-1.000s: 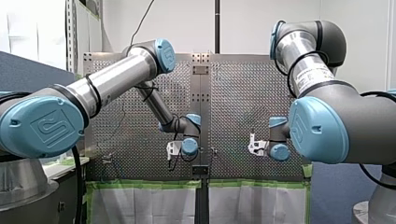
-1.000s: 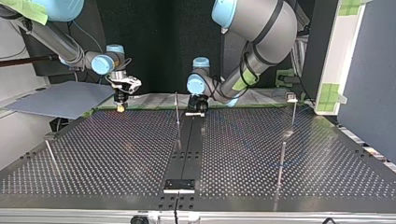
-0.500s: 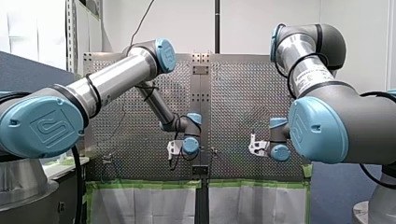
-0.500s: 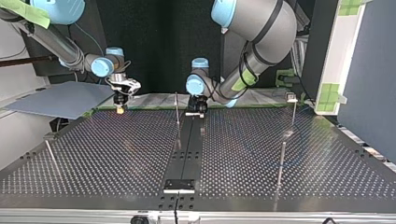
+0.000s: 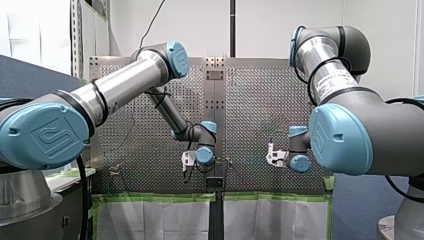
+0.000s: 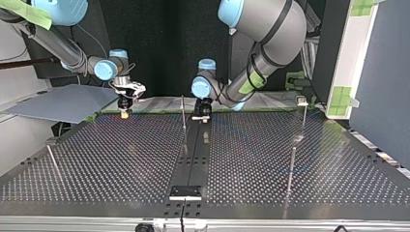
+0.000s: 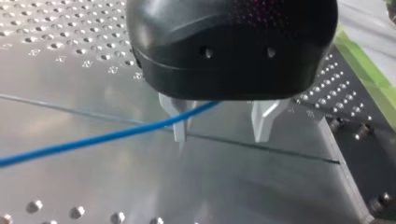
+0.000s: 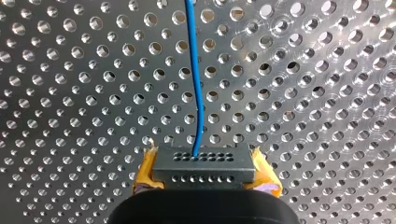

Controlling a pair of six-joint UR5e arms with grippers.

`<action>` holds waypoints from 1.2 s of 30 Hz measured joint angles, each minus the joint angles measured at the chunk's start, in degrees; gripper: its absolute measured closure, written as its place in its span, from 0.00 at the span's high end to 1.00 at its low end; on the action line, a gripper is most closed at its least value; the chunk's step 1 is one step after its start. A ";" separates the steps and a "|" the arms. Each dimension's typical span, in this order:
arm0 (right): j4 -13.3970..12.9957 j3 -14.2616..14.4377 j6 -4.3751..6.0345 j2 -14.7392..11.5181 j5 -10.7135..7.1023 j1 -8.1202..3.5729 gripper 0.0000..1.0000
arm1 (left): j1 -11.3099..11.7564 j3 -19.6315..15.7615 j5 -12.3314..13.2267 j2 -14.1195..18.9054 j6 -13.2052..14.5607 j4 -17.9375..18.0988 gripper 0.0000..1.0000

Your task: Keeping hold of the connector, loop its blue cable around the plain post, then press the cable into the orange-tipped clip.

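In the right wrist view my right gripper (image 8: 205, 176) is shut with its yellow pads (image 8: 144, 173) on a dark grey connector (image 8: 204, 161). The blue cable (image 8: 196, 88) leaves the connector and runs straight ahead over the perforated plate. In the left wrist view my left gripper (image 7: 222, 133) is open just above the plate. The blue cable (image 7: 93, 139) crosses one metal finger (image 7: 180, 123) and trails off to the side, with nothing clamped. A thin plain post (image 6: 183, 115) stands beside my left gripper (image 6: 201, 115) in the top view. My right gripper (image 6: 124, 109) hangs at that view's left.
More posts rise from the perforated table (image 6: 121, 159): one with a small head (image 6: 300, 101) at the top view's far right, one nearer (image 6: 291, 166), and one at the left edge (image 6: 51, 162). A black bracket (image 6: 185, 191) sits at the near middle.
My left wrist has shifted a little lower and to the right in the front view. My right gripper has slid slightly toward the top view's left, still holding the connector.
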 joint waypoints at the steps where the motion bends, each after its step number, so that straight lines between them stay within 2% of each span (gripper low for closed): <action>1: 0.01 0.00 0.04 0.00 -0.01 0.00 0.00 | 0.04 -0.01 0.58 0.00 0.27 -0.18 0.95; 5: 0.01 -0.01 0.22 0.03 -0.23 0.00 0.00 | -0.02 -0.01 2.24 0.00 1.29 -1.55 0.98; 10: 0.36 0.01 0.42 0.08 -0.47 0.00 0.00 | -0.44 0.00 1.76 0.07 2.41 -3.91 0.98; 17: 0.96 0.03 0.70 0.16 -0.56 0.00 0.00 | -1.05 0.00 2.57 0.20 4.26 -7.22 0.98; 24: 1.36 0.02 0.78 0.23 -0.85 0.00 0.00 | -2.82 -0.16 2.47 1.30 5.35 -9.28 0.98; 28: 1.47 0.01 0.88 0.26 -0.95 0.00 0.00 | -3.91 -1.71 2.49 2.97 5.65 -8.59 0.98; 36: 1.50 0.02 0.94 0.34 -1.01 0.00 0.00 | -4.39 -5.55 3.52 5.46 5.90 -6.09 0.98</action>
